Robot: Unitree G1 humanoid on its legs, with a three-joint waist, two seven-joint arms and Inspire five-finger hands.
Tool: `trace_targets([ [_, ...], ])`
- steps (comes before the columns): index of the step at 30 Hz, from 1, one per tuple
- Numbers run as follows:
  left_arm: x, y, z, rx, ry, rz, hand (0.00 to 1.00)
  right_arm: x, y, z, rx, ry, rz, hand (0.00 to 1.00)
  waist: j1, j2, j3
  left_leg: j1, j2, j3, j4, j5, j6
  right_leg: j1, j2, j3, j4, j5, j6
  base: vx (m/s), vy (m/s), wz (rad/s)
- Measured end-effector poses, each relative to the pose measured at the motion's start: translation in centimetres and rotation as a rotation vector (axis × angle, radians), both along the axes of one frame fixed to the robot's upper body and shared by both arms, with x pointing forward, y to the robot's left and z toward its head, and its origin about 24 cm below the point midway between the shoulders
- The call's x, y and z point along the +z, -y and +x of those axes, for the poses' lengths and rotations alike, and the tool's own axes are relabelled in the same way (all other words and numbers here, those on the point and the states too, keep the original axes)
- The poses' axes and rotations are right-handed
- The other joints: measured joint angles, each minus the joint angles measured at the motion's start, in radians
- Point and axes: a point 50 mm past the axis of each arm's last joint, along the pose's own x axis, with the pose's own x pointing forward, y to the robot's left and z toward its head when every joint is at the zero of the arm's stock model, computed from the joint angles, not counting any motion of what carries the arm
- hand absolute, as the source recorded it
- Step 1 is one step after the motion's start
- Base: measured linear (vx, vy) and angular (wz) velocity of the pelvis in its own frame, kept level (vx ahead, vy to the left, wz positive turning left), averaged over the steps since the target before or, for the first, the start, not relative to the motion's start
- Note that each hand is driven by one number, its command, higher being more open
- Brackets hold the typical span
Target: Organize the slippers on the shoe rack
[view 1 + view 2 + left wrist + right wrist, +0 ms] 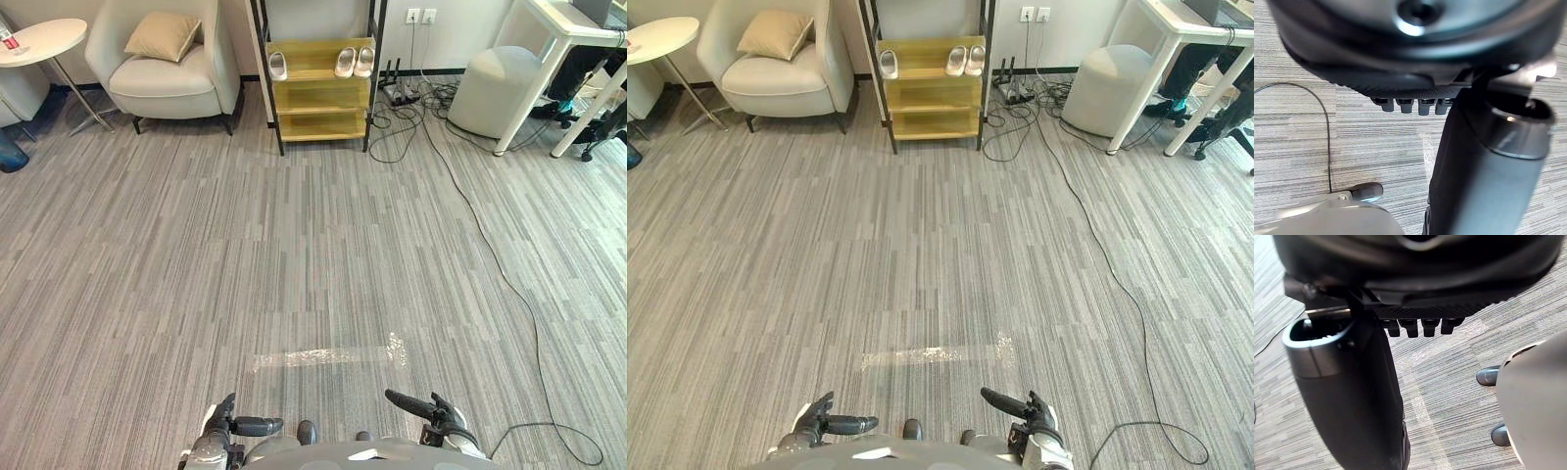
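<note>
Approach is our step: slippers [345, 62] lie on the far shoe rack [323, 94], our left hand [225, 425] and right hand [441, 417] empty, fingers [1402, 104] seemingly relaxed, so we must walk closer.

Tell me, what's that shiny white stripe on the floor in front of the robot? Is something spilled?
Left eye view: the pale stripe looks like clear tape or plastic on the grey floor rather than a spill, though I can't be sure. Right eye view: the same strip, low in the middle. Left wrist view: a small bright glint on the left hand.
</note>
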Motion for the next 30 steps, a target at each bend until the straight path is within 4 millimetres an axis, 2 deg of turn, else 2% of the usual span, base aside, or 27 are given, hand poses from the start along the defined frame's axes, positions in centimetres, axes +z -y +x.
trace_targets([
  [9,0.0,-0.2,-0.1,0.002,-0.004,0.005,1.0,0.0,-0.1,0.1,0.001,0.001,0.003,1.0,0.0,-0.007,0.01,-0.006,0.0,0.006,0.0,0.0,0.0,0.0,0.001,0.0,-0.014,0.004,0.0,0.0,-0.002,0.0],
  [13,0.1,-0.3,0.0,0.003,0.0,0.007,1.0,0.2,-0.2,0.7,0.014,0.015,0.003,1.0,0.003,-0.012,0.013,-0.04,0.0,0.019,0.005,-0.008,0.01,-0.038,0.001,0.01,-0.014,0.009,-0.004,-0.03,0.002,-0.07],
  [16,0.2,-0.7,0.4,0.034,0.014,0.002,1.0,0.2,-0.4,0.9,0.015,0.02,0.007,1.0,0.017,-0.025,0.023,-0.102,-0.002,0.042,0.094,-0.072,0.036,-0.07,-0.007,0.027,-0.001,0.005,0.006,0.02,0.049,-0.19],
  [18,0.3,-0.6,0.7,0.05,0.031,-0.01,1.0,0.2,0.0,0.6,0.012,0.009,-0.002,1.0,0.026,-0.018,0.027,-0.143,0.008,0.057,0.213,-0.163,0.048,-0.119,-0.022,0.027,0.13,-0.061,0.054,0.06,0.067,-0.23],
  [19,0.3,-0.4,0.8,0.051,0.033,-0.014,1.0,0.2,0.2,0.7,0.013,0.01,-0.007,1.0,0.028,-0.012,0.031,-0.15,0.013,0.062,0.236,-0.18,0.051,-0.144,-0.026,0.022,0.19,-0.079,0.07,0.07,0.114,-0.27],
  [20,0.3,-0.3,1.0,0.052,0.038,-0.02,1.0,0.5,0.7,1.2,0.001,0.032,-0.018,1.0,0.028,0.002,0.039,-0.144,0.021,0.07,0.281,-0.214,0.062,-0.251,-0.058,-0.019,0.46,-0.114,0.094,0.11,0.162,-0.21],
  [21,0.3,-0.3,1.0,0.051,0.038,-0.019,1.0,0.5,0.7,1.3,0.001,0.037,-0.02,1.0,0.027,0.002,0.039,-0.142,0.02,0.071,0.284,-0.217,0.066,-0.272,-0.065,-0.026,0.505,-0.114,0.093,0.15,0.177,-0.12],
  [22,0.4,-0.5,1.3,0.028,0.037,-0.009,1.0,0.7,0.8,1.7,0.001,0.062,-0.026,1.0,0.023,-0.006,0.043,-0.114,0.002,0.065,0.29,-0.232,0.084,-0.363,-0.114,-0.065,0.717,-0.124,0.088,0.22,0.135,0.16],
  [23,0.4,-0.6,1.5,0.02,0.038,-0.002,1.0,0.8,0.8,2.0,0.0,0.072,-0.027,1.0,0.02,-0.013,0.048,-0.085,-0.004,0.05,0.291,-0.252,0.092,-0.394,-0.135,-0.069,0.804,-0.149,0.073,0.27,0.095,0.24],
  [25,0.5,-0.5,1.6,0.022,0.042,0.001,1.0,0.9,0.9,2.1,-0.004,0.081,-0.026,1.0,0.014,-0.007,0.051,-0.051,0.002,0.022,0.282,-0.267,0.09,-0.409,-0.137,-0.098,0.817,-0.179,0.06,0.3,0.05,0.47],
  [27,0.5,-0.3,2.0,0.023,0.051,-0.003,1.0,1.1,1.0,2.7,-0.013,0.103,-0.024,1.0,-0.002,0.003,0.057,0.012,0.023,-0.027,0.233,-0.274,0.081,-0.453,-0.135,-0.161,0.741,-0.208,0.033,0.43,-0.007,0.68],
  [29,0.5,0.3,2.3,0.023,0.057,-0.016,1.0,1.5,1.3,3.5,-0.019,0.133,-0.029,1.0,-0.005,0.026,0.07,0.054,0.058,-0.046,0.199,-0.284,0.064,-0.512,-0.106,-0.174,0.638,-0.2,0.024,0.37,-0.063,0.41],
  [30,0.5,0.5,2.4,0.022,0.061,-0.023,1.0,1.8,1.5,4.0,-0.016,0.152,-0.038,1.0,-0.005,0.038,0.077,0.075,0.079,-0.058,0.189,-0.295,0.039,-0.546,-0.081,-0.172,0.549,-0.155,0.017,0.35,-0.078,0.34],
])
